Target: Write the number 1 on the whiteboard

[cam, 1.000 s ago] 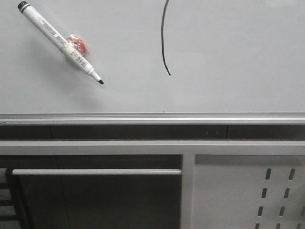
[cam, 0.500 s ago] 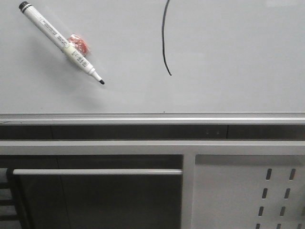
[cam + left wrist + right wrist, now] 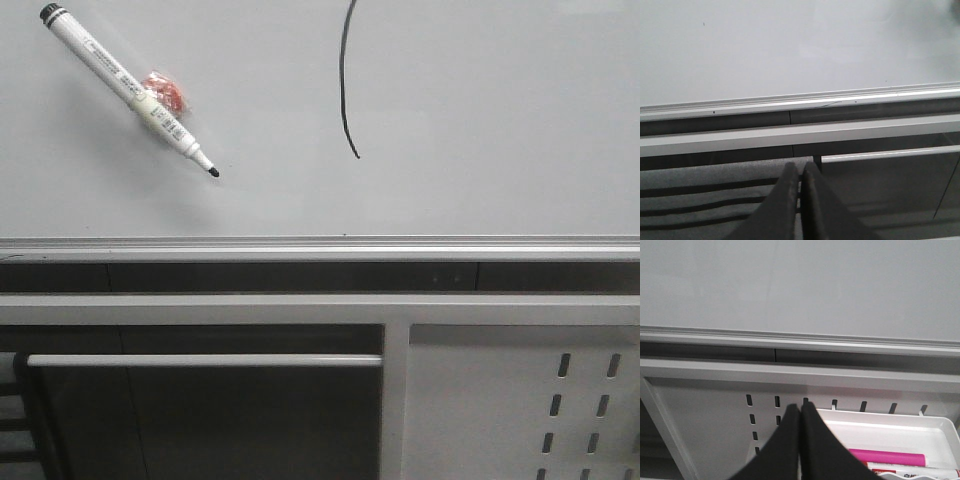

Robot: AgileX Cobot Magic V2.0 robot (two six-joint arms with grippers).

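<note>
Seen from the front, looking over a large smooth pale grey-white glossy whiteboard (image 3: 480, 120) with a silver aluminium frame along its near edge. At far left on the board, a white black-tipped marker pen (image 3: 125, 88) lying diagonally, uncapped tip pointing toward the frame, touching a small crumpled red-orange scrap (image 3: 164, 92) tucked beside its barrel. Further right, near the middle, the number 1 (image 3: 343, 85): a thin black, slightly curved near-vertical marker stroke, running out of the picture at the top and ending well short of the frame. Below the frame, at lower right, a white perforated metal panel with slots (image 3: 520, 400). No arm over the board in this view. In the left wrist view, the left gripper (image 3: 801, 185) with black fingers pressed together and holding nothing, back beyond the frame. In the right wrist view, the right gripper (image 3: 800, 427) likewise closed and empty, above a white plastic tray (image 3: 935, 425) holding a pink-capped marker (image 3: 887, 458). By the look of it, writing done, pen laid down, both arms pulled clear; little or nothing left.
</note>
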